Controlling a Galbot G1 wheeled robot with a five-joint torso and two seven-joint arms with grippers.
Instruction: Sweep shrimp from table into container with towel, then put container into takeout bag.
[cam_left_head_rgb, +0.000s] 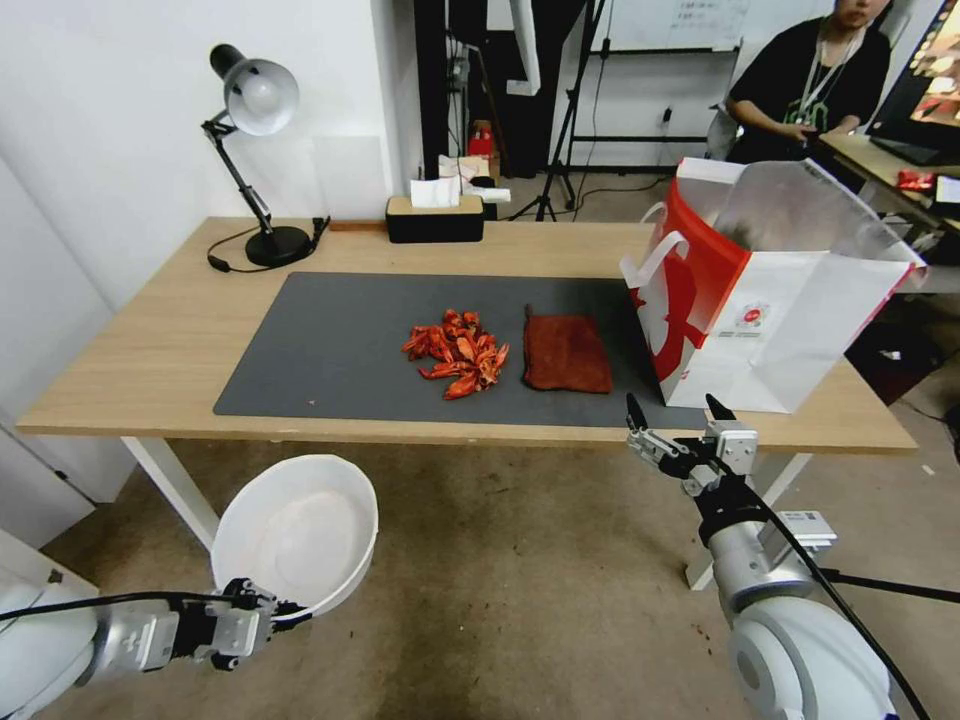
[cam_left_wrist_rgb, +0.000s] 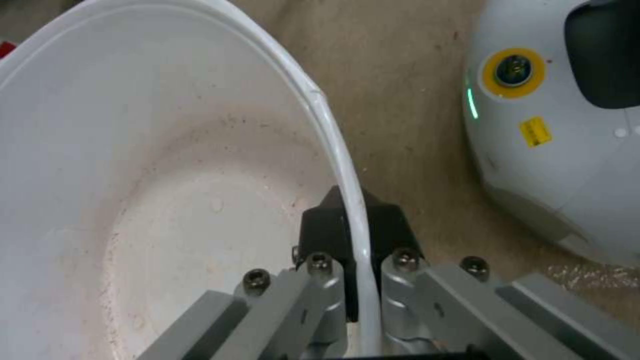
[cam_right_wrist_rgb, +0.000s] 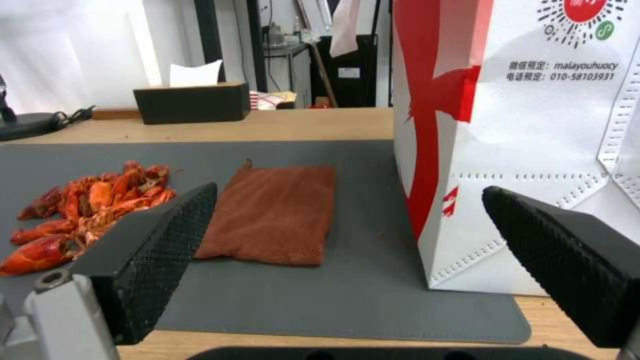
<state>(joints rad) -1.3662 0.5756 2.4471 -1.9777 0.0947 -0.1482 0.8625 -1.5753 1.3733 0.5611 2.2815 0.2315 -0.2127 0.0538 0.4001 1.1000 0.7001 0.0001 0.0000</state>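
My left end effector (cam_left_head_rgb: 285, 610) is clamped on the rim of the container (cam_left_head_rgb: 295, 530), one finger inside the wall and one outside, holding the empty white bowl low over the floor, below and in front of the surface (cam_left_head_rgb: 150, 350). My right end effector (cam_left_head_rgb: 678, 410) hangs spread wide at the near edge of the surface, gripping nothing, with the towel (cam_left_head_rgb: 567, 352) just ahead of it.

The shrimp (cam_left_head_rgb: 458, 352) sit in one loose pile on the dark mat (cam_left_head_rgb: 320, 345), just to the left of the towel, not touching it. The takeout bag (cam_left_head_rgb: 775, 290) stands upright and open on the right end, close beside the towel.

Step in hand, as I judge it: get the towel. To do it well I'd bring the right fingers down on the towel's near edge, pinch a fold rather than the flat cloth, and keep clear of the bag wall so it doesn't tip. Then I'd raise the container so its rim sits just under the surface edge below the pile, tilted toward the pile. Sweep in one steady pass, towel pressed flat on the mat; the pieces are light and leggy and likely to scatter or snag.
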